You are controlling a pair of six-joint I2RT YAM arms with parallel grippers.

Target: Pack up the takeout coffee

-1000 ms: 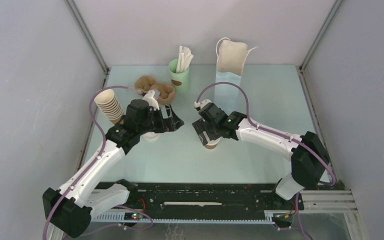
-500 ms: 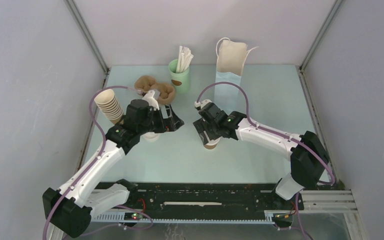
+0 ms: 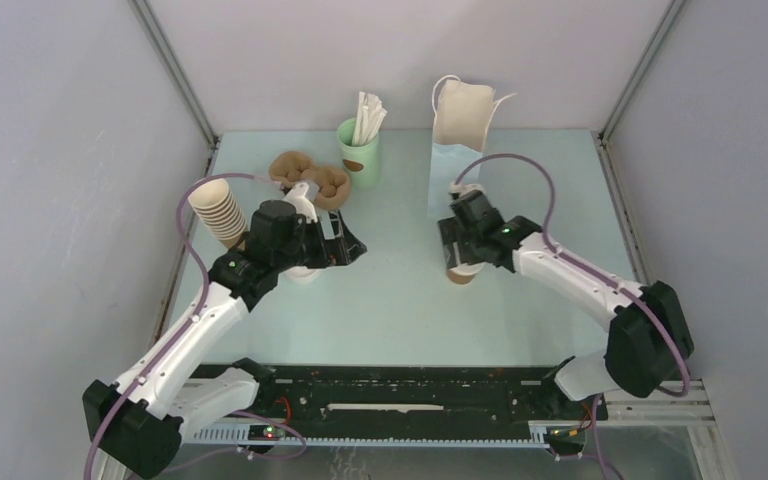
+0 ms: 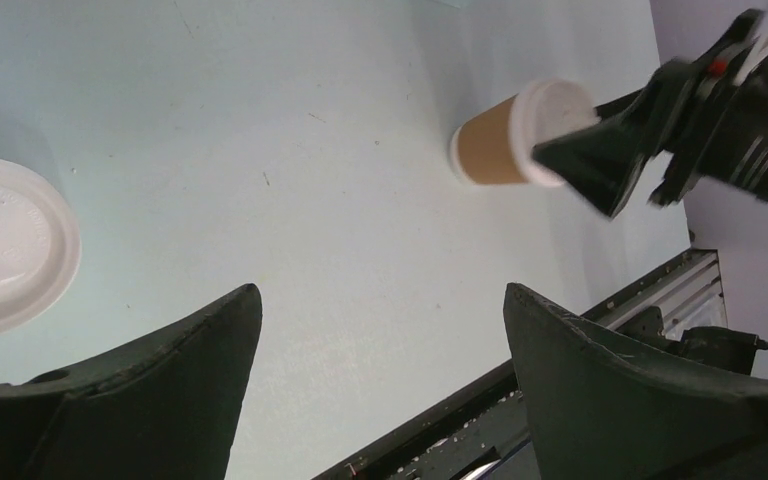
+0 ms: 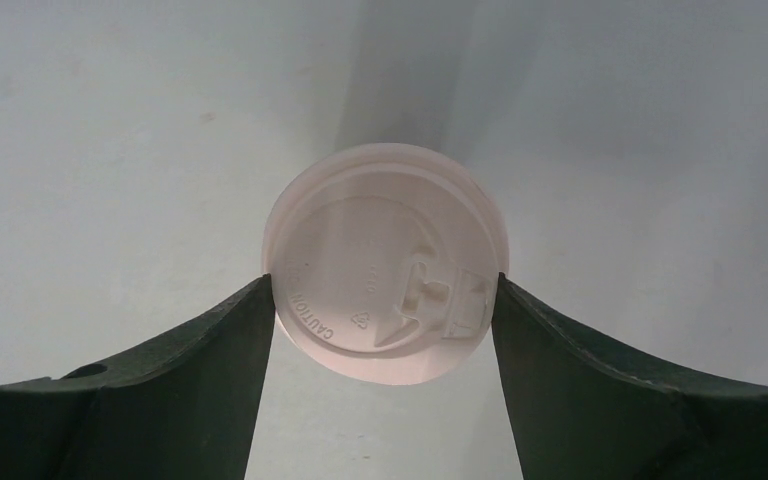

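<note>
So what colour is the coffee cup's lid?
White lid on a brown cup; clearest in the right wrist view.

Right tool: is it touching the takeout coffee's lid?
Touching. The right wrist view shows both fingers of the right tool meeting the rim of the takeout coffee lid on opposite sides, with no gap visible.

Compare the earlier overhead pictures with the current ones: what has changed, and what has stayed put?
The right gripper has closed on the lidded coffee cup and moved it to the right and farther back, toward the paper bag. The left gripper stays open and in place. The bag, stacked cups and green cup have not moved.
</note>
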